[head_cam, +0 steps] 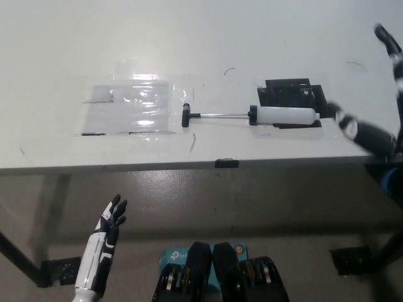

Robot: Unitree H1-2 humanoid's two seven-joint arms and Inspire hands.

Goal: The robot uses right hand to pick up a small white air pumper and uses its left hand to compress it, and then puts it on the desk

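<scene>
White desk (189,50) surface is filling the upper view, its front edge running across the middle. The air pump (252,116) is lying flat near that edge, long axis parallel to it, rod and handle pointing toward the robot's left, white barrel end touching a black patch (289,91). The right hand (378,100) is hovering just right of the barrel, spread and holding nothing; it is the nearer hand. The left hand (110,220) is hanging below desk level, fingers apart and empty. Open desk is surrounding the pump except for a clear plastic sheet (129,110) beside its handle.
</scene>
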